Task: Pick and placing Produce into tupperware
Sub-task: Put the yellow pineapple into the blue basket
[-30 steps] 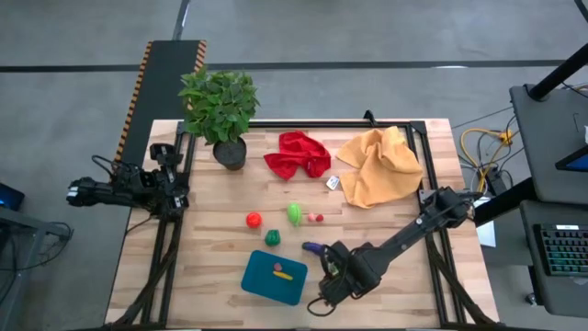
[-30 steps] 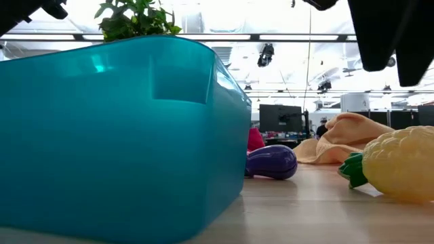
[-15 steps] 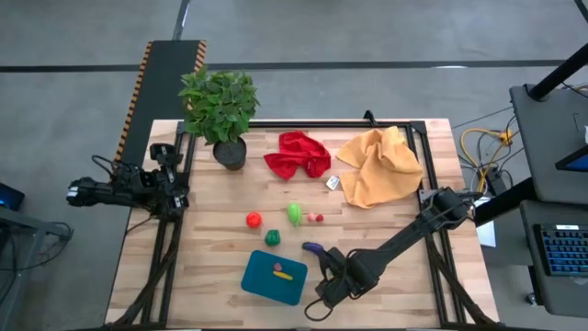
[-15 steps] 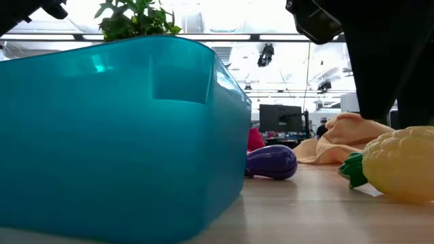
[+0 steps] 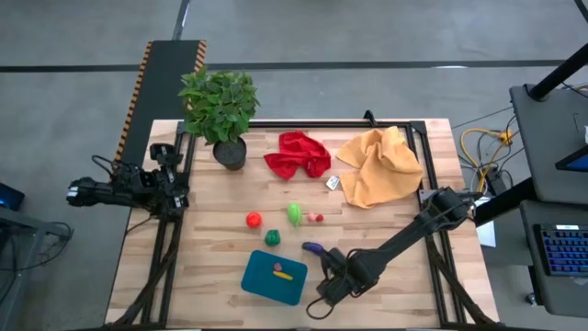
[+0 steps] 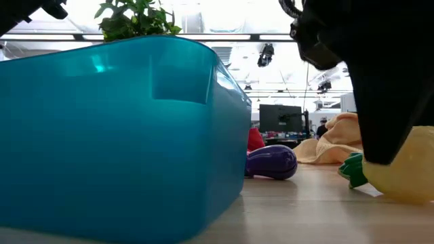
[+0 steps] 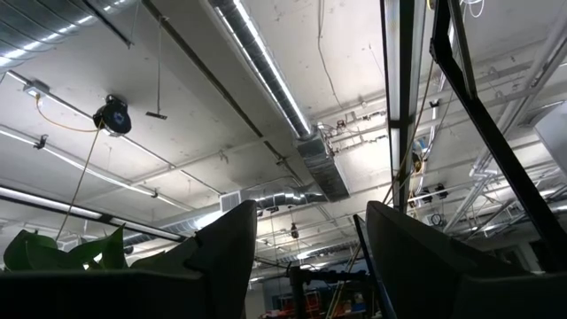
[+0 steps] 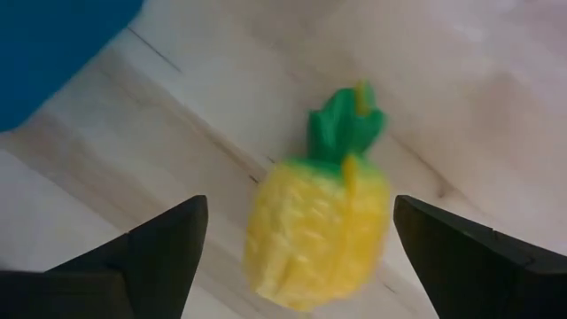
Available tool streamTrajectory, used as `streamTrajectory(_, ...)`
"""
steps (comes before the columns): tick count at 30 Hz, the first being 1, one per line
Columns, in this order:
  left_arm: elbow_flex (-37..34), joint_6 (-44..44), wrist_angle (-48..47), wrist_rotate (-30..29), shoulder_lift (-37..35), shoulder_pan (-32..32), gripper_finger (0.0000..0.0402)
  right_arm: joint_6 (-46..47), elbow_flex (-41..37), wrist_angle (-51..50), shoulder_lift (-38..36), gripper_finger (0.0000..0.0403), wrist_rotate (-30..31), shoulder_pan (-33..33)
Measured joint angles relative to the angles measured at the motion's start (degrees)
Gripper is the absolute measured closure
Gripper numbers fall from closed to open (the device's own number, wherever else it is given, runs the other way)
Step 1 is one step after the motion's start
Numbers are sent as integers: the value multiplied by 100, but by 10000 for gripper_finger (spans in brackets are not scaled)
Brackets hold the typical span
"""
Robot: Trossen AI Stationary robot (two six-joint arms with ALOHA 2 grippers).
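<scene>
Pale wooden table (image 5: pixel 211 230) underneath. Right gripper (image 8: pixel 292 257) spread wide, hovering above yellow pineapple (image 8: pixel 319 226), teal tupperware (image 5: pixel 274 276) at nine o'clock.

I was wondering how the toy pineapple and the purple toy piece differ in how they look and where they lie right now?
The pineapple is yellow with a green leafy crown; the purple piece is a smooth, glossy purple. In the low view the pineapple looks bulkier, though it is also nearer that camera. The pineapple lies between the open jaws of the right gripper; the purple piece lies apart from it, beside the teal container. Both rest on the wooden table, outside the container.
</scene>
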Motion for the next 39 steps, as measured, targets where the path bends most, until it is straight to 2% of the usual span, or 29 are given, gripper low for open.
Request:
streamTrajectory(3,0,0,0,0,0,0,202,-13,-142,264,0,54,-14,-2)
streamTrajectory(14,0,0,0,0,1,0,202,0,-377,289,0,87,-71,0)
streamTrajectory(30,0,0,0,0,1,1,202,-51,-402,217,-2,180,-101,-4)
streamTrajectory(39,0,0,2,0,1,1,202,-276,-366,218,0,191,-129,-4)
